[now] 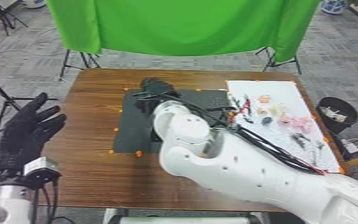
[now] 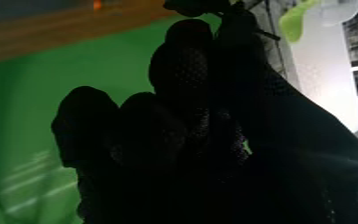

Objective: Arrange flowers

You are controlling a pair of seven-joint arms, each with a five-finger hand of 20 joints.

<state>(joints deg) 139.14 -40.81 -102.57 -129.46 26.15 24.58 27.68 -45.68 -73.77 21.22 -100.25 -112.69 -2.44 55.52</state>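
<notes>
Flowers (image 1: pixel 295 121), pink and pale orange, were spread over the white sheet (image 1: pixel 283 90) at the right of the brown wooden table (image 1: pixel 88 150). A dark sprig (image 2: pixel 197 6) was pinched at the tips of the right hand (image 1: pixel 155 93)'s thumb and finger, by the far part of the black mat (image 1: pixel 133 135). The left hand (image 1: pixel 23 134) was held beyond the table's left edge, its fingers straight and its thumb apart from them.

A green cloth (image 1: pixel 184 27) hangs beyond the far edge of the brown wooden desk (image 1: pixel 87 175), which bears small orange marks (image 1: pixel 139 154); a black bin (image 1: pixel 336 126) stands on grey carpet (image 1: pixel 144 61) near its right side.
</notes>
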